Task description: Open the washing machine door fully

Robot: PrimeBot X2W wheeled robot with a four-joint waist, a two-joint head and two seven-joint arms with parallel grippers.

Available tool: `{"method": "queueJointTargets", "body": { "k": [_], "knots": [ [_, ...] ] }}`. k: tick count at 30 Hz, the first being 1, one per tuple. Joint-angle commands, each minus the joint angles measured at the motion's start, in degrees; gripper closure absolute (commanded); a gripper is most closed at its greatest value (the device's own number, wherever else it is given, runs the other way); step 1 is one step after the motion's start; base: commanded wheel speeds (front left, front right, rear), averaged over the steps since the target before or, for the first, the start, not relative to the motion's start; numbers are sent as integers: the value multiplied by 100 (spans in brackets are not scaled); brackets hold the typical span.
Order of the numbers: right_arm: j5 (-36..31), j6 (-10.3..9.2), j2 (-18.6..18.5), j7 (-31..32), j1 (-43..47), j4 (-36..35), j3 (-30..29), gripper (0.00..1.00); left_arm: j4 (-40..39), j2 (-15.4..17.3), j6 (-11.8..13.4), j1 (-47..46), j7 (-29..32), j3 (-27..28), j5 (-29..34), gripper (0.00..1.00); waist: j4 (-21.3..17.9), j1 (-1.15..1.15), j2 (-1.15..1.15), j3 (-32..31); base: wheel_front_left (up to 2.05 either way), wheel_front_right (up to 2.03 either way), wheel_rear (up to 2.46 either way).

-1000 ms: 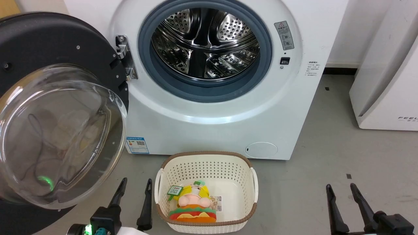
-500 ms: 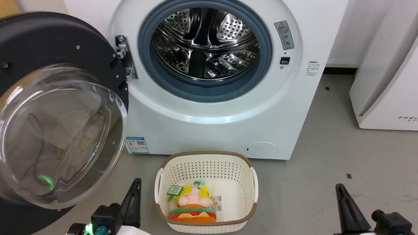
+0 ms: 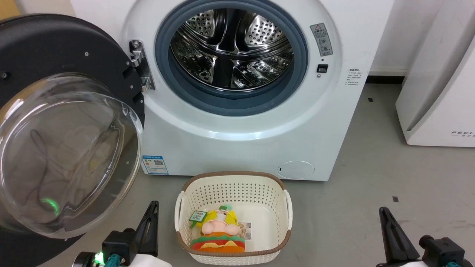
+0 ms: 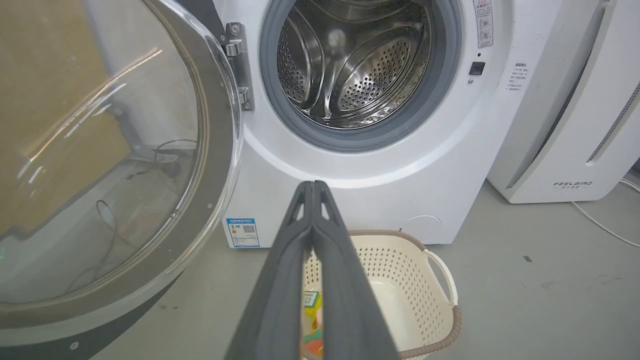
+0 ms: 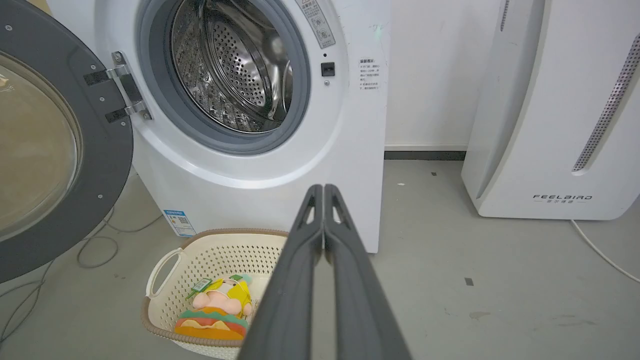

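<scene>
Both grippers are now pinched closed, where a second ago their fingers were standing apart. Far left, the washing machine door [image 3: 66,148] is hanging swung wide on its hinge, its glass bowl bulging toward the camera, well clear of the drum opening. Below it, the left gripper [image 3: 153,204] is hovering with fingers pressed together, holding nothing. The washing machine [image 3: 237,144] is showing a small blue label [image 3: 155,164] with a QR code, print too small to read. A cream perforated basket [image 3: 233,185] is sitting on the floor before it, holding a burger-shaped plush toy [image 3: 219,239] with a green tag [image 3: 198,217]. Right of the drum, a grey warning sticker [image 3: 321,39] is carrying a red triangle. The right gripper [image 3: 383,210] is hovering closed and empty too. Far right, a white appliance [image 3: 438,92] is showing lettering beginning "FEEL".
</scene>
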Motion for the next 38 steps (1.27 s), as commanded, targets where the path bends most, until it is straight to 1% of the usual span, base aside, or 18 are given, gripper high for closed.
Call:
{"method": "queueJointTargets", "body": {
  "k": [1,38],
  "knots": [
    [-69,1,3,48,-112,-46,9,100,-57,-25,25,-52,31,23,49,100,-4,0,0,1,0,0,0],
    [-315,2,6,462,-302,-227,73,100,-346,-68,59,-118,451,149,223,100,-84,0,0,20,0,0,0]
  ]
}}
